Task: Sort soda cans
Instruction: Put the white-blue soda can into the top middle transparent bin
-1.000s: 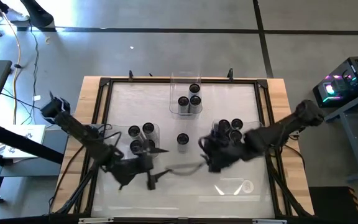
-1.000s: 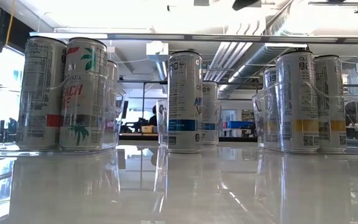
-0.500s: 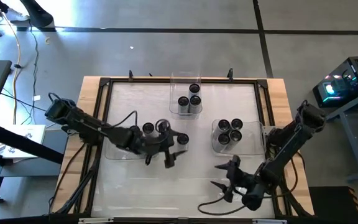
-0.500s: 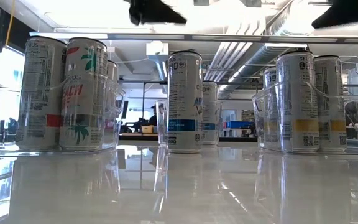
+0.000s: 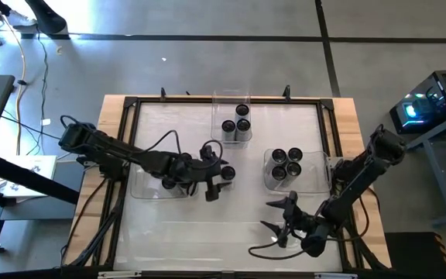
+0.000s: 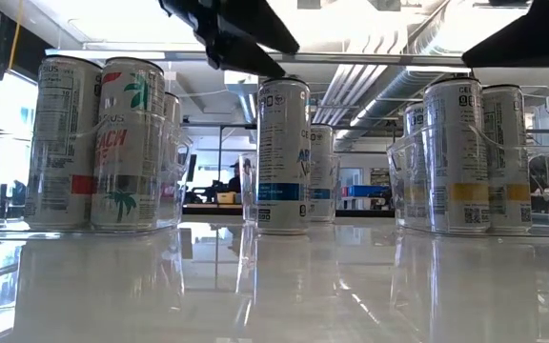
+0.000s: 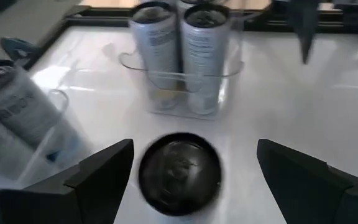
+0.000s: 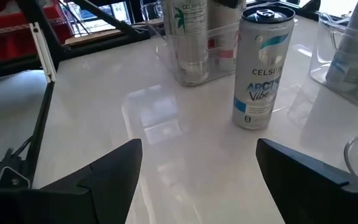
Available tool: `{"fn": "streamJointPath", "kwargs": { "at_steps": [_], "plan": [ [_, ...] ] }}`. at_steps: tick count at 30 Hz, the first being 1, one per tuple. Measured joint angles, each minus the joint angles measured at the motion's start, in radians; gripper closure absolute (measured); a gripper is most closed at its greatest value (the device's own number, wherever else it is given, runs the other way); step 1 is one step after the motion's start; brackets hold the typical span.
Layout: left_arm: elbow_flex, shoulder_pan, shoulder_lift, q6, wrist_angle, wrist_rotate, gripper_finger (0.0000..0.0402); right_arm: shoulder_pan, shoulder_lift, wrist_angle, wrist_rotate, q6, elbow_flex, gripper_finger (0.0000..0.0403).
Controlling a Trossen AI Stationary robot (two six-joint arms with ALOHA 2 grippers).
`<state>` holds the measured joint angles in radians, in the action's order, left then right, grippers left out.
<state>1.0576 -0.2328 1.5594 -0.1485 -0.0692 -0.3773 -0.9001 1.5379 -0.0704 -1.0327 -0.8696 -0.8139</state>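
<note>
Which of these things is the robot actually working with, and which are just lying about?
Part of the job:
- soda cans in the trays
- lone can on the table
- clear trays
- left gripper, fingers open above the lone can

Just lying about:
- computer case beside the table
- cables on the floor

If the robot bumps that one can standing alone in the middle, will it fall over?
Probably yes. The lone can is tall and slim on a small base, so a high nudge may tip it. The table looks glossy, so a low push might slide it. Once down, its round body would likely roll.
</note>
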Motion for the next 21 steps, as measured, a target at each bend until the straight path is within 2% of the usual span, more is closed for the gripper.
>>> {"fn": "streamJointPath", "kwargs": {
  "at_steps": [4, 7, 17, 21],
  "plan": [
    [0.001, 0.011, 0.035, 0.004, 0.007, -0.030, 0.0067, 0.010, 0.000, 0.009, 0.017, 0.028, 0.000, 0.0091],
    [0.000, 0.019, 0.070, -0.050, 0.010, -0.064, 0.0067, 0.010, 0.000, 0.008, 0.020, 0.033, 0.000, 0.0091],
    [0.000, 0.024, 0.131, -0.084, 0.020, -0.052, 0.0067, 0.010, 0.000, 0.038, 0.020, 0.034, 0.000, 0.0091],
    [0.000, 0.024, 0.129, -0.084, 0.024, -0.045, 0.0088, 0.010, 0.000, 0.040, 0.020, 0.033, 0.000, 0.0091]
  ]
}}
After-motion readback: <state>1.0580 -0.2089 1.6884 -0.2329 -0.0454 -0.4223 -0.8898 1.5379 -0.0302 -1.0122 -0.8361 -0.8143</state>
